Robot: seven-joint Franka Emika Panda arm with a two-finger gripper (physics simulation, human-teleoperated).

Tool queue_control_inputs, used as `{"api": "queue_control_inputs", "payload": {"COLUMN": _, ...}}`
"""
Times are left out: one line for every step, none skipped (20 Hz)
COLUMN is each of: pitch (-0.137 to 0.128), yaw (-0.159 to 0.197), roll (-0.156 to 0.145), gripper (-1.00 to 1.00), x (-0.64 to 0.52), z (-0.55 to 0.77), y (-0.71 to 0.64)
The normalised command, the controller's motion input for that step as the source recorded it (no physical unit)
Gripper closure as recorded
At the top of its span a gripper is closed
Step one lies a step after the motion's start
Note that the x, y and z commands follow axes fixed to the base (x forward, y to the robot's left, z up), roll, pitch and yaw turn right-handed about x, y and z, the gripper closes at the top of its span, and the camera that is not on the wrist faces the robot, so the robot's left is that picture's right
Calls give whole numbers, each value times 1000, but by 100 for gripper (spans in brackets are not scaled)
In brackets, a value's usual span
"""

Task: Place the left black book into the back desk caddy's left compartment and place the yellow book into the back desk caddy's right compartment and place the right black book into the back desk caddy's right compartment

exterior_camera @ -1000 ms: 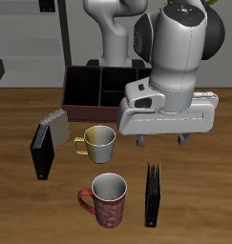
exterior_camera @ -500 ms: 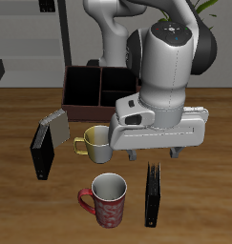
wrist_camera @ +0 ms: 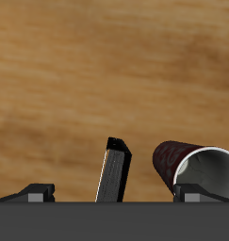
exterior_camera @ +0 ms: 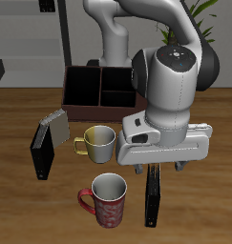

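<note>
The left black book stands on its edge near the table's front, beside a red mug. My gripper hangs just above the book's far end, open, with one finger on each side. The wrist view shows the same book standing upright between the two fingertips of the gripper. The right black book stands across the table, and the yellow book leans right behind it. Farther back sits the dark desk caddy, with its compartments partly hidden by my arm.
A red mug stands close beside the left black book and also appears in the wrist view. A yellow and white mug sits mid-table between the books. A light grey wall lies behind the caddy.
The gripper has come forward and down from near the caddy to just over the left black book. The books and mugs have not moved.
</note>
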Motion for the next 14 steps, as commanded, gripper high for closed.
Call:
{"api": "queue_control_inputs", "payload": {"pitch": -2, "yaw": -37, "roll": -42, "gripper": -100, "x": 23, "z": -168, "y": 12}}
{"api": "queue_control_inputs", "payload": {"pitch": 25, "yaw": -47, "roll": -10, "gripper": -100, "x": -50, "z": -207, "y": 47}}
{"api": "queue_control_inputs", "payload": {"pitch": 30, "yaw": 34, "roll": 14, "gripper": -100, "x": 33, "z": -349, "y": 127}}
{"api": "queue_control_inputs", "payload": {"pitch": 7, "yaw": -14, "roll": -21, "gripper": -100, "x": 2, "z": -131, "y": -36}}
{"api": "queue_control_inputs", "payload": {"pitch": 50, "yaw": -74, "roll": 1, "gripper": -100, "x": 44, "z": -377, "y": 71}}
{"api": "queue_control_inputs", "payload": {"pitch": 33, "yaw": 17, "roll": 3, "gripper": -100, "x": 19, "z": -341, "y": 77}}
{"api": "queue_control_inputs", "payload": {"pitch": 0, "yaw": 0, "roll": 0, "gripper": -100, "x": -45, "z": 4, "y": -15}}
{"api": "queue_control_inputs", "payload": {"pitch": 79, "yaw": -83, "roll": -5, "gripper": -100, "x": 43, "z": -684, "y": 210}}
{"api": "queue_control_inputs", "payload": {"pitch": 15, "yaw": 33, "roll": 33, "gripper": -100, "x": -45, "z": -248, "y": 90}}
{"api": "queue_control_inputs", "payload": {"pitch": 42, "yaw": -71, "roll": -35, "gripper": -100, "x": -49, "z": -294, "y": 25}}
{"api": "queue_control_inputs", "payload": {"pitch": 25, "yaw": 15, "roll": 25, "gripper": -100, "x": -30, "z": -335, "y": 189}}
{"api": "queue_control_inputs", "payload": {"pitch": 46, "yaw": -20, "roll": 25, "gripper": -100, "x": -19, "z": -308, "y": 98}}
{"api": "queue_control_inputs", "payload": {"pitch": 49, "yaw": -58, "roll": -15, "gripper": -100, "x": 32, "z": -332, "y": 122}}
{"api": "queue_control_inputs", "payload": {"pitch": 30, "yaw": 13, "roll": 37, "gripper": -100, "x": -24, "z": -291, "y": 166}}
